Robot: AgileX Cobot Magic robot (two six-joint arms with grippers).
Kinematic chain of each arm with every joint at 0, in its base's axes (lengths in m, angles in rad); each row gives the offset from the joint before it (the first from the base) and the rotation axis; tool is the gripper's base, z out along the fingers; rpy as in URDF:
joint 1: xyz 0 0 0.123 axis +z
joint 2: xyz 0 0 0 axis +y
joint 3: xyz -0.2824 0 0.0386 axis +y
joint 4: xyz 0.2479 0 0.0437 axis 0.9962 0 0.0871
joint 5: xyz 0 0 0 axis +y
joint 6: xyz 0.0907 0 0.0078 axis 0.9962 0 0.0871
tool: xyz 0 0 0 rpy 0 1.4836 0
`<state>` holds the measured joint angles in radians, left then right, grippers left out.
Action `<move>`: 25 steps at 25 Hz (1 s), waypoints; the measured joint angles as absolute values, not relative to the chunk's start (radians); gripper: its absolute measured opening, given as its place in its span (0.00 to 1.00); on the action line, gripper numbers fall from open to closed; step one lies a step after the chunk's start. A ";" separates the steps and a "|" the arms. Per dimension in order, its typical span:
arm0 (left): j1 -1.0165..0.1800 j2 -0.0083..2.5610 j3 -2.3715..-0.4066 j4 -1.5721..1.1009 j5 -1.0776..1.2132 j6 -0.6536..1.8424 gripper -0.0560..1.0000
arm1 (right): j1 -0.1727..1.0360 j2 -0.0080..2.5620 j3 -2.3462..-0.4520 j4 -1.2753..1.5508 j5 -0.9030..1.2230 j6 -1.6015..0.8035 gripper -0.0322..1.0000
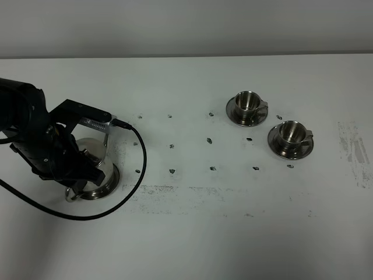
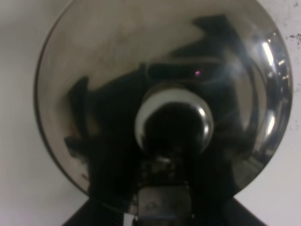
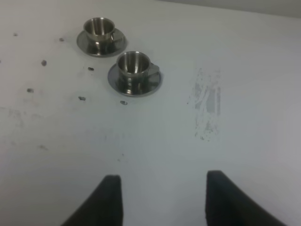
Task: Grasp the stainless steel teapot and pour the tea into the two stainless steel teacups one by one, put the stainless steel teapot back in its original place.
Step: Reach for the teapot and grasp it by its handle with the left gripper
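Note:
The stainless steel teapot (image 1: 100, 175) stands on the white table at the left, mostly hidden under my left arm. My left gripper (image 1: 80, 178) reaches down at its handle side. In the left wrist view the teapot's domed lid (image 2: 117, 70) and its knob (image 2: 174, 120) fill the frame, and my fingers do not show clearly. The two stainless steel teacups (image 1: 249, 102) (image 1: 290, 133) sit on saucers at the right, apart from both arms. They also show in the right wrist view (image 3: 99, 28) (image 3: 134, 65). My right gripper (image 3: 162, 197) hovers open over bare table. No tea is visible.
A black cable (image 1: 141, 169) loops from my left arm across the table in front of the teapot. Dark specks dot the middle of the table (image 1: 192, 233). A scuffed grey patch (image 1: 352, 151) lies right of the cups.

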<state>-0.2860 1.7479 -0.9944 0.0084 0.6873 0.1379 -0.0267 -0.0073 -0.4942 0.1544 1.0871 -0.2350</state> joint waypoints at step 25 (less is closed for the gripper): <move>-0.288 1.685 -0.994 0.033 0.708 0.140 0.23 | -0.027 -0.007 -0.494 0.154 1.087 -0.235 0.44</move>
<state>-0.2879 1.6851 -0.9944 0.0330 0.7076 0.1398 -0.0267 -0.0073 -0.4942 0.1544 1.0871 -0.2350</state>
